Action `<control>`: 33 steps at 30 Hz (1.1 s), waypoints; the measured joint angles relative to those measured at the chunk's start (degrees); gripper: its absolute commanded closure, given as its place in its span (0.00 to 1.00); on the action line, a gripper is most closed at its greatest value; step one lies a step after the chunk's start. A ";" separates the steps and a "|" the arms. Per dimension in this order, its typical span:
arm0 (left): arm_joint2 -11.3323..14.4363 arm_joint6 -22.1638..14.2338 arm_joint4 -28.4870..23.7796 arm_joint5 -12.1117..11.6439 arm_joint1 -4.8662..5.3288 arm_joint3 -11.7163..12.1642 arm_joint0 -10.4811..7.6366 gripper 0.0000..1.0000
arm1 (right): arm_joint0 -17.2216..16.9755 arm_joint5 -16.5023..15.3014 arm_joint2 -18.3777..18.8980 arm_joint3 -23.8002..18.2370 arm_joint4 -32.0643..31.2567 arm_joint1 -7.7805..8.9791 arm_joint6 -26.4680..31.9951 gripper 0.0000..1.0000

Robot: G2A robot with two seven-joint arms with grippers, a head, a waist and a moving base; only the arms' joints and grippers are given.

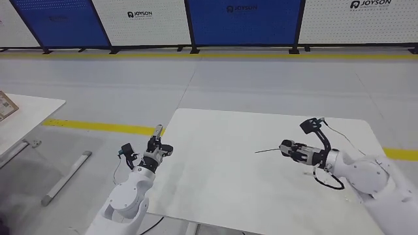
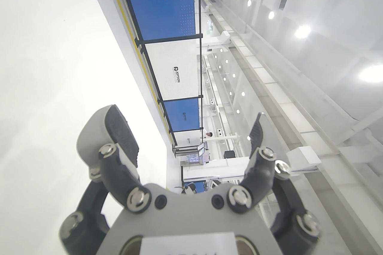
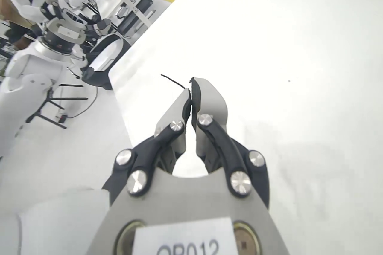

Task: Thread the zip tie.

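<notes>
A thin black zip tie [image 1: 268,149] sticks out level over the white table [image 1: 215,170], held at one end by my right gripper [image 1: 285,147] above the table's right part. In the right wrist view that gripper [image 3: 190,88] is shut on the zip tie [image 3: 172,81], whose free end pokes past the fingertips. My left gripper [image 1: 157,135] is at the table's left edge, pointing level. In the left wrist view it [image 2: 191,124] stands open with nothing between its fingers [image 2: 119,130].
The white table [image 3: 269,44] is bare apart from a tiny dark speck [image 3: 289,81]. Blue and white pegboard panels [image 1: 241,10] line the far side behind a yellow floor stripe [image 1: 98,127]. Another white table [image 1: 26,114] stands to the left.
</notes>
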 measured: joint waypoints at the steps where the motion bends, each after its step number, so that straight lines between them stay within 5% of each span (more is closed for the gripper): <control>1: 0.00 0.00 0.00 0.00 0.00 0.00 0.00 0.00 | 0.24 0.00 -0.55 -0.23 -1.13 -0.11 -0.70 1.00; 7: 0.00 0.00 0.00 0.00 0.00 0.00 0.00 0.00 | 2.00 0.04 -4.25 -0.87 -5.01 -0.27 -1.59 1.00; 17: 0.00 0.00 0.00 0.00 0.00 0.00 0.00 0.00 | 1.99 0.06 -4.27 -0.77 -4.51 -0.28 -1.60 1.00; 23: 0.00 0.00 0.00 0.00 0.00 0.00 0.00 0.00 | 1.59 0.01 -5.14 -1.86 -14.05 -0.59 -9.89 1.00; 33: 0.00 0.00 0.00 0.00 0.00 0.00 0.00 0.00 | 5.83 0.04 -17.17 -6.21 -28.00 2.06 -20.08 1.00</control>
